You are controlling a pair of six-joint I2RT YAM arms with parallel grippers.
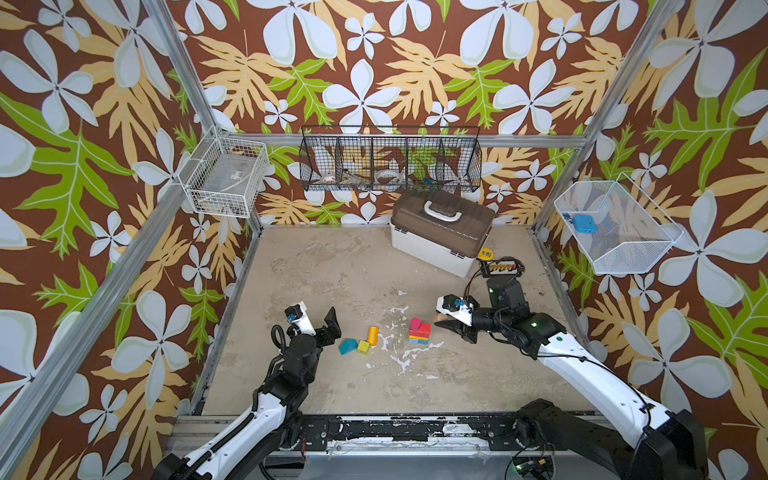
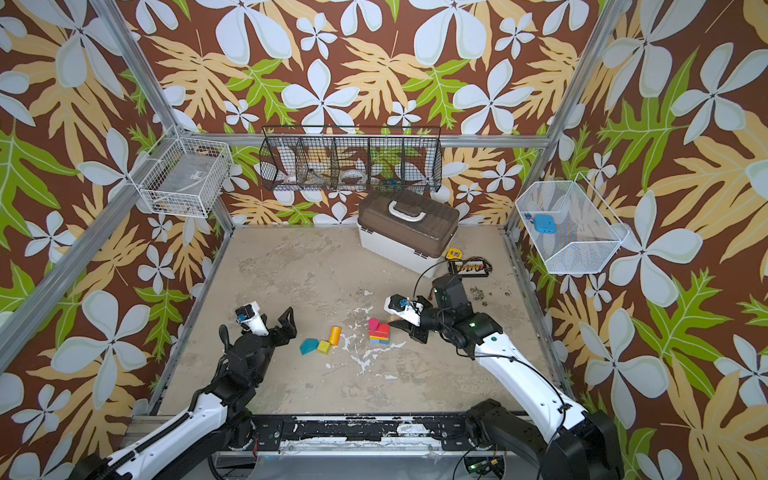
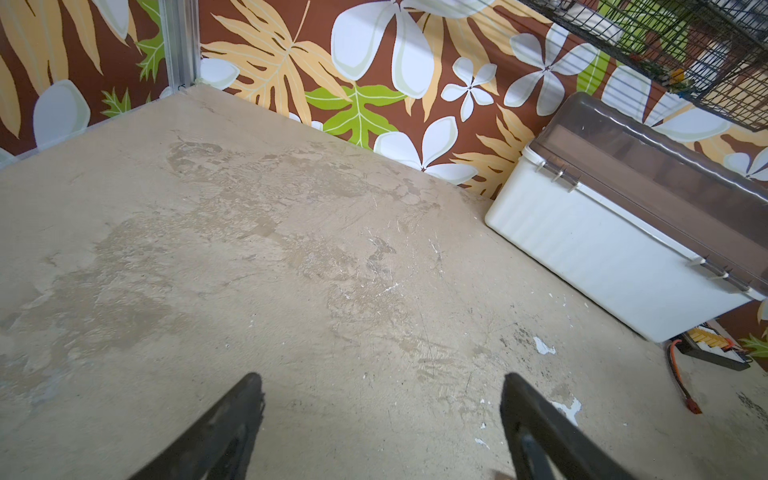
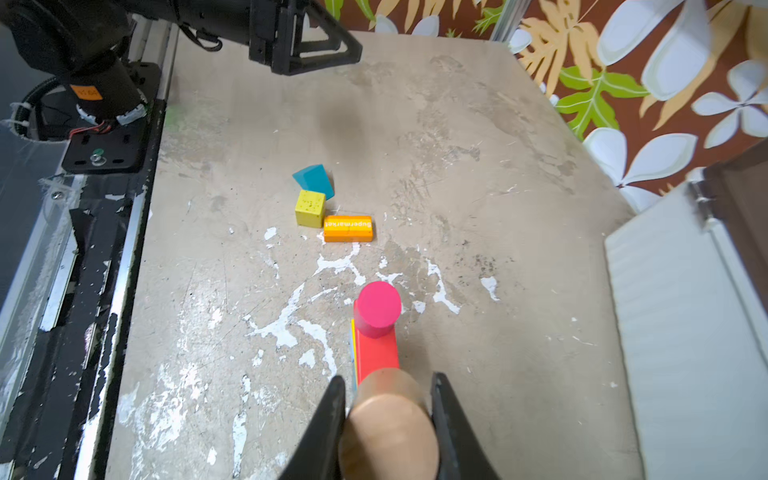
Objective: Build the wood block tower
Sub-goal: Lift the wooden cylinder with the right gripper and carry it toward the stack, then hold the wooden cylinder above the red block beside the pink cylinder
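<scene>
- My right claw (image 4: 388, 384) is pinching a bare wood cylinder (image 4: 388, 432) between its jaws, right at the near end of the tower (image 1: 419, 332).
- The tower stands mid-worktop as a low stack. Blue and yellow pieces sit underneath, a long red block (image 4: 376, 353) lies across them, and a pink cylinder (image 4: 379, 305) stands upright on the end farther from my claw.
- My left claw (image 3: 380, 382) is spread wide with nothing between its jaws, hanging over bare worktop (image 3: 249, 270).
- Three pieces lie loose in a cluster between the left claw and the tower, clear of both: a teal roof piece (image 1: 348, 345), a yellow cube (image 1: 363, 348) and an orange block (image 1: 372, 336).
- As I read it, the step in hand is setting the wood cylinder on the free end of the red block, beside the pink one. I cannot tell whether it already touches the block.
- The next move calls for centring the cylinder over that free end, lowering it gently, then spreading the jaws without brushing the pink cylinder or shoving the stack.
- After that, the loose cluster looks like work for the left claw.
</scene>
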